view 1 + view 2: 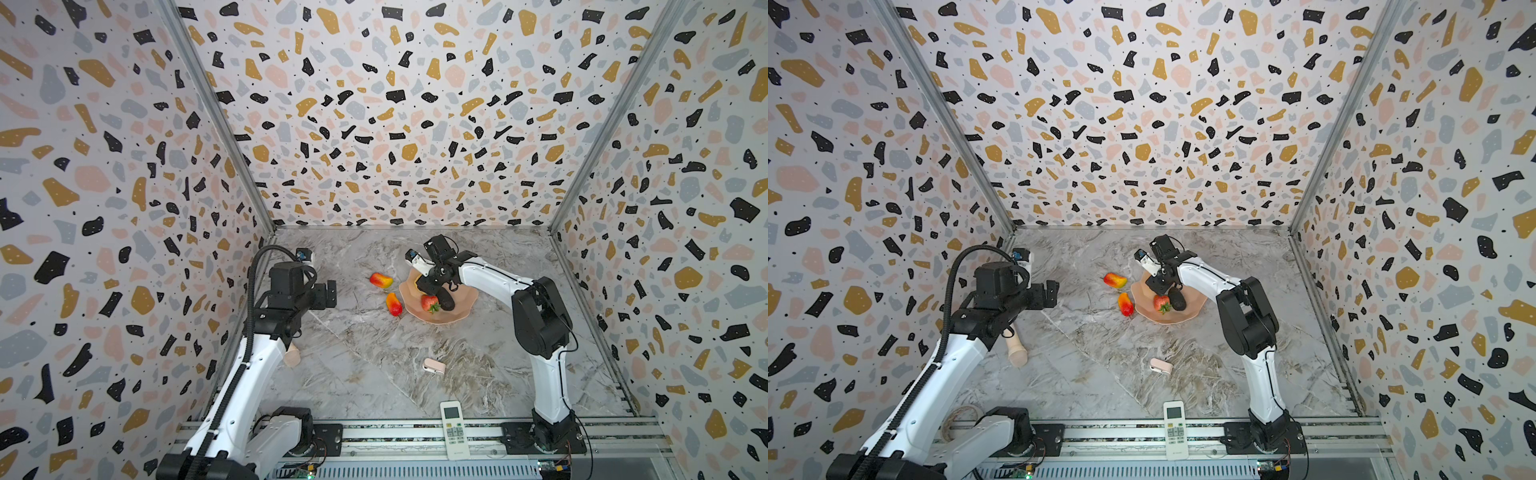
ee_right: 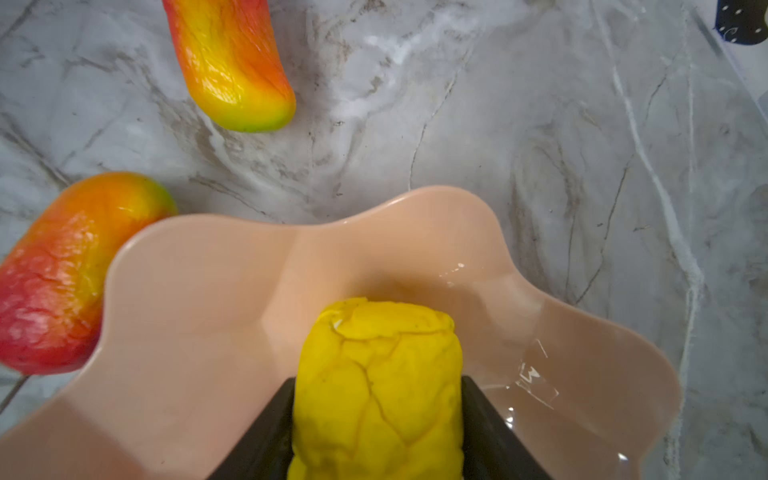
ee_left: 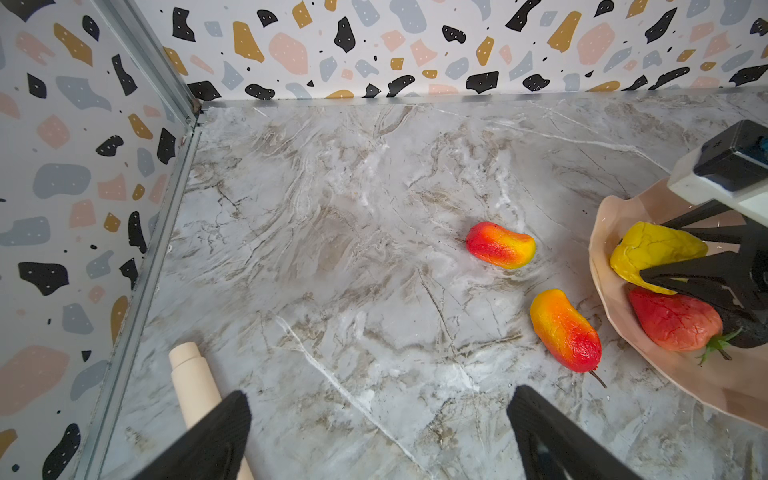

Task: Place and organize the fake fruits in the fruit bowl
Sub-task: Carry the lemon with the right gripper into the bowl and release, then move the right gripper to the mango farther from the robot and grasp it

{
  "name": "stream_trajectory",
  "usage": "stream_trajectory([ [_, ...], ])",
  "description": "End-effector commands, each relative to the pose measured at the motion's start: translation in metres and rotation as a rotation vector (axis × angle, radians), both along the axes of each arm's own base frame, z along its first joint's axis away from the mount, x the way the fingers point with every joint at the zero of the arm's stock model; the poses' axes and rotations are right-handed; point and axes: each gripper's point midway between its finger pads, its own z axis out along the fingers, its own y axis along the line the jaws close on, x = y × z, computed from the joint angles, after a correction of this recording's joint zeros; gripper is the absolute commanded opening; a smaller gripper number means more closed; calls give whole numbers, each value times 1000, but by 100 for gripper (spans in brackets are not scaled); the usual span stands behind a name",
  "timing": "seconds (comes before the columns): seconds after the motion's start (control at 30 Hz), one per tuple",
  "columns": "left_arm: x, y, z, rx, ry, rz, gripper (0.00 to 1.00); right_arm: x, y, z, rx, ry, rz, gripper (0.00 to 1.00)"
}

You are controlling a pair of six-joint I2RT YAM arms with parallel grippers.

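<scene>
Yellow fruit [image 2: 378,365]: your right gripper [image 2: 378,419] clamps it over the fruit bowl [image 2: 208,291], long axis along the jaws, tip past them.
Left gripper [image 3: 380,399]: yours hangs with jaws apart, empty.

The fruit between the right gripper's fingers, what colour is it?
The bumpy fruit is yellow all over, clearest in the right wrist view.

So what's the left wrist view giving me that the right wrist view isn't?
Left wrist only: the strawberry in the bowl, a beige peg, the open left tool. Right wrist only: a close look at the right tool clamping the yellow fruit from both sides. Both: that grip, the bowl, two mangoes on the table outside it.
</scene>
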Motion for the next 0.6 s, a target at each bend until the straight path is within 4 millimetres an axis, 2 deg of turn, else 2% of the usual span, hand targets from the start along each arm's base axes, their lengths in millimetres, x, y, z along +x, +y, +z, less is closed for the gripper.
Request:
stream_trajectory([
  [0.0, 2, 0, 4, 3, -24, -8, 100, 0, 3, 16, 17, -10, -5, 67],
  [0.1, 3, 0, 4, 3, -25, -6, 100, 0, 1, 22, 11, -27, -8, 81],
  [0.27, 2, 1, 4, 4, -24, -5, 100, 2, 1, 53, 14, -101, -16, 99],
  [0.33, 2, 0, 4, 4, -24, -7, 100, 2, 3, 69, 19, -133, -13, 99],
  [0.43, 2, 0, 4, 4, -26, -6, 100, -6, 17, 92, 38, -179, 23, 99],
  [0.57, 3, 0, 4, 3, -24, -7, 99, -31, 58, 114, 99, -221, 146, 99],
])
